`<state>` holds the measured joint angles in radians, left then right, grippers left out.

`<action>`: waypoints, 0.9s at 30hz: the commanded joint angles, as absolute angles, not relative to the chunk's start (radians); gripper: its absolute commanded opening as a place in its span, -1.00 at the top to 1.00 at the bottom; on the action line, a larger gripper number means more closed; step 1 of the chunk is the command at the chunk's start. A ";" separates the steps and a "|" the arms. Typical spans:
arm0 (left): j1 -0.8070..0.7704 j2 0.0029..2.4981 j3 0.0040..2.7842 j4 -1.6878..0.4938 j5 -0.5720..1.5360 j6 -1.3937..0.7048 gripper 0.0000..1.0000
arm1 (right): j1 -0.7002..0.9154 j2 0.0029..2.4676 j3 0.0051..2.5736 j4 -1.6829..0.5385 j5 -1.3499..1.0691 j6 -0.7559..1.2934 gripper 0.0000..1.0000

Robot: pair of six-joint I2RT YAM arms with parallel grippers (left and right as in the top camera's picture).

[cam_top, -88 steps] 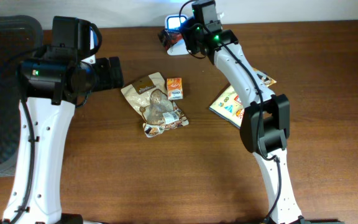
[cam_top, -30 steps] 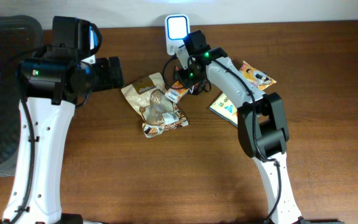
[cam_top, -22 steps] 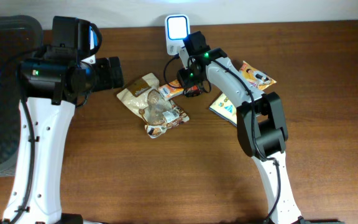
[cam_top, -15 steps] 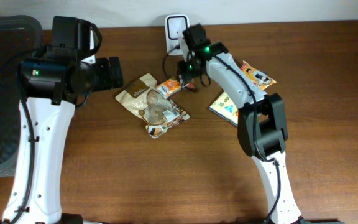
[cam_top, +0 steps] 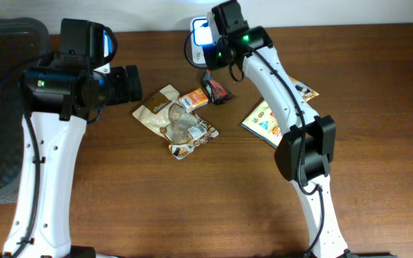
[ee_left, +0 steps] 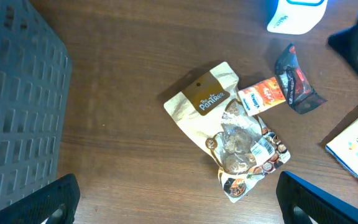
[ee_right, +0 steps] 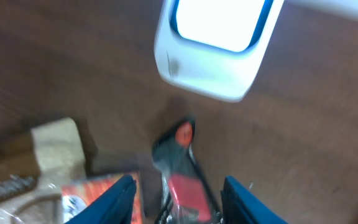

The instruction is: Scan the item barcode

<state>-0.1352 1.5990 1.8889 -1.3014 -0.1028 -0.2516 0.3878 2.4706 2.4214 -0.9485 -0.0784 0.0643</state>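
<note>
Desk (cam_top: 192, 201): brown wood, seen from above with an arm at each side.
Scanner (cam_top: 200, 32): small white unit with a lit blue-white face, at the far edge of the desk.
Dark wrapper (cam_top: 216, 90): the thing to be scanned; a black and red snack packet lying flat on the desk just in front of the scanner, with no finger on it.
Wrapper's neighbour: its near end touches the end of an orange box (cam_top: 194, 100), which lies on its side.
Right claw (ee_right: 178, 190): raised beside the scanner and above the wrapper. Its two fingers stand apart and are released, grasping nothing. The right wrist view shows the wrapper on the desk below the gap between them.
Left claw (ee_left: 185, 199): spread as wide as it goes and empty, held above the desk on the left, well apart from the wrapper.
Tan pouch (cam_top: 165, 106): flat on the desk near the middle, its top corner beside the orange box.
Shiny printed part: the lower end of the tan pouch.
Colourful flat pack (cam_top: 266, 118): on the right, partly under the right arm.
Second pack (cam_top: 305, 90): just beyond it, partly hidden by the same arm.
Grey crate (ee_left: 17, 93): ribbed plastic, at the left edge of the desk.
</note>
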 commanded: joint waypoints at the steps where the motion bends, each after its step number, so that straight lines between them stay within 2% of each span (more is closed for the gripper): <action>1: -0.135 1.602 1.895 -1.303 -0.110 -0.261 -0.98 | 0.392 2.501 2.304 -0.933 -0.074 0.038 0.03; 5: -0.135 1.602 1.895 -1.303 -0.110 -0.261 -0.98 | 0.393 2.505 2.183 -0.846 -0.128 0.038 -0.08; 13: -0.135 1.602 1.895 -1.303 -0.110 -0.261 -0.98 | 0.392 2.509 2.043 -0.726 -0.131 0.034 -0.08; 15: -0.135 1.602 1.895 -1.303 -0.110 -0.261 -0.98 | 0.392 2.509 2.034 -0.720 -0.089 0.035 0.14; 17: -0.135 1.602 1.895 -1.303 -0.110 -0.261 -0.98 | 0.392 2.509 2.035 -0.718 -0.060 0.035 0.57; 18: -0.135 1.602 1.895 -1.303 -0.110 -0.261 -0.98 | 0.392 2.509 2.035 -0.717 -0.053 0.039 0.69; 20: -0.135 1.602 1.895 -1.303 -0.110 -0.261 -0.98 | 0.392 2.508 2.039 -0.718 -0.051 0.048 0.78; 25: -0.135 1.602 1.895 -1.303 -0.110 -0.261 -0.98 | 0.392 2.492 2.078 -0.732 -0.052 0.073 0.78; 27: -0.135 1.602 1.895 -1.303 -0.110 -0.261 -0.98 | 0.392 2.475 2.101 -0.748 -0.051 0.073 0.92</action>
<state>-0.1356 1.5990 1.8889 -1.3010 -0.1028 -0.2516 0.3889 2.4779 2.0834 -0.7166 -0.0811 0.0566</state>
